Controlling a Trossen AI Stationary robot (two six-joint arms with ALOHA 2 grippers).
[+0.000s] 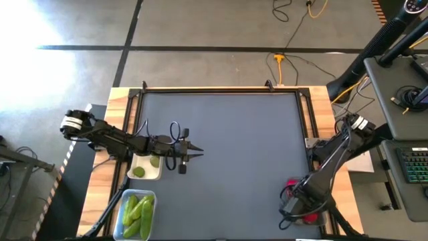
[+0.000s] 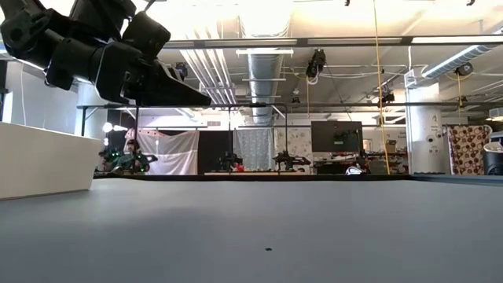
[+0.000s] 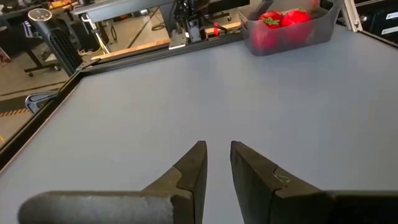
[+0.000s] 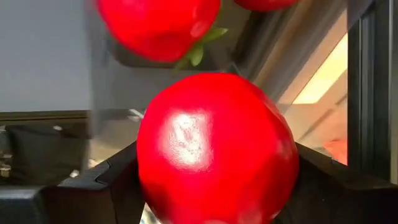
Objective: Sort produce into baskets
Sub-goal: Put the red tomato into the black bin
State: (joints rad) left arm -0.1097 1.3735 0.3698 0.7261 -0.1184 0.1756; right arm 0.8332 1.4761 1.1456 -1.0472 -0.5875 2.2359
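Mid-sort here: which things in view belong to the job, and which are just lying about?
Job:
red tomato, between right gripper's fingers
tomato tub
white tray with limes
cucumber tub
left gripper, empty

Lying about:
yellow cable
keyboard

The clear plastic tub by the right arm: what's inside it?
In the clear plastic tub, glossy red round pieces show. From above, the right gripper, with another red piece between its fingers, hides most of it.

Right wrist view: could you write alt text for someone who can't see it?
A glossy red tomato-like piece fills the picture, between the right pincer's two dark fingers. Behind it, another red piece with a green leaf lies in a clear tub.
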